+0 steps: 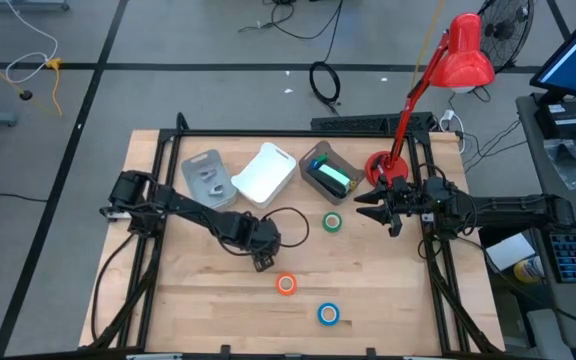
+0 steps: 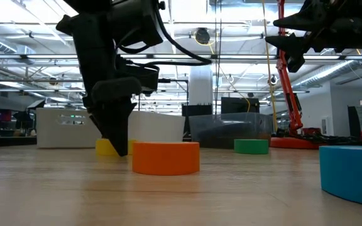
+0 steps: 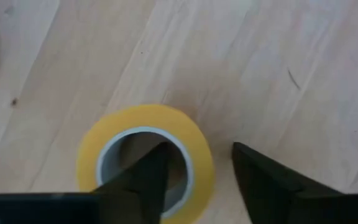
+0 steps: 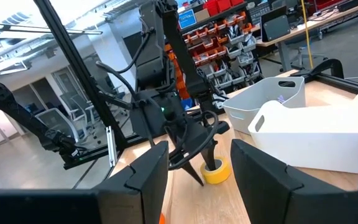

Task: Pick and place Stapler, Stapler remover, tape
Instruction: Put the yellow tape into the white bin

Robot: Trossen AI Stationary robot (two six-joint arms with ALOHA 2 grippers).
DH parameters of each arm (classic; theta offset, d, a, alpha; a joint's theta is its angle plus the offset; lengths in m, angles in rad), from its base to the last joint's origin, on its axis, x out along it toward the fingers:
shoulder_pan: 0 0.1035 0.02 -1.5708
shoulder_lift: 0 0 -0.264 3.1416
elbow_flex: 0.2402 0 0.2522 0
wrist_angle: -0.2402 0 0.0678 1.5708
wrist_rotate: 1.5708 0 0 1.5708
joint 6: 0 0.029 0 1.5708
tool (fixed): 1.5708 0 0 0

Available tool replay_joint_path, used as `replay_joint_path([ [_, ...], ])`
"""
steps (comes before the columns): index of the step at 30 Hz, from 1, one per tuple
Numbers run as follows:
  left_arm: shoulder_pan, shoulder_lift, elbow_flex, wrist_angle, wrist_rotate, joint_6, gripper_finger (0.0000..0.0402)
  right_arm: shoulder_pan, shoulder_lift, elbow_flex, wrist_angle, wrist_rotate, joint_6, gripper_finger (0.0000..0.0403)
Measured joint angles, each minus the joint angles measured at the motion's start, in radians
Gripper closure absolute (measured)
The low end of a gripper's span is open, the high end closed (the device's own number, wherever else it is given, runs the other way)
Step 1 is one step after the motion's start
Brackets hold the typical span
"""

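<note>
1. Reaching down near the middle of the table [image 1: 218, 300], left gripper [image 3: 197, 180] at the yellow tape roll [image 3: 145, 155].
2. Jaws parted and straddling the roll's wall: one finger [image 3: 142, 186] inside the pale core, the other outside; not yet clenched on it.
3. Seen from the right wrist view, yellow tape roll [image 4: 215, 172] lying flat on the wood, just in front of the white bin [image 4: 328, 137].
4. Held up off the table at the right edge, near the red lamp's base [image 1: 380, 165]: right gripper [image 1: 373, 208], jaws spread apart and holding nothing.
5. Green tape roll [image 1: 332, 222] flat on the table, between the two grippers and just below the dark bin [image 1: 318, 155].
6. Orange tape roll [image 1: 286, 284] nearer the front edge, blue tape roll [image 1: 328, 315] beyond it toward the front.
7. Along the back: grey tray [image 1: 208, 178], white bin [image 1: 265, 172] and dark bin side by side; green object [image 1: 336, 178] inside the dark bin.
</note>
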State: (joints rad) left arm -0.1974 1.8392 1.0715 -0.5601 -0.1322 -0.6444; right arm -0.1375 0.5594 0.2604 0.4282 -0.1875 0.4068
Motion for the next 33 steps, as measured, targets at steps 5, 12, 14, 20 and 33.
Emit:
replay_joint_path([
  [5,0.002,-0.008,-0.002,0.014,0.012,-0.009,0.0336,0.0,0.0,0.0,0.0,0.001,0.0,0.0236],
  [12,0.002,-0.061,0.029,-0.007,0.12,-0.045,0.0365,0.0,0.0,0.0,0.0,0.003,0.0,0.0236],
  [14,0.002,-0.108,0.053,-0.038,0.117,-0.06,0.0364,0.0,0.0,0.0,-0.001,0.003,0.0,0.0236],
  [20,0.007,-0.286,0.155,-0.151,-0.015,-0.031,0.0365,0.0,0.0,0.0,-0.015,0.003,0.0,0.0236],
  [33,0.275,-0.452,0.247,-0.224,-0.248,0.22,0.0365,0.0,0.0,0.0,-0.012,0.003,0.001,0.0236],
])
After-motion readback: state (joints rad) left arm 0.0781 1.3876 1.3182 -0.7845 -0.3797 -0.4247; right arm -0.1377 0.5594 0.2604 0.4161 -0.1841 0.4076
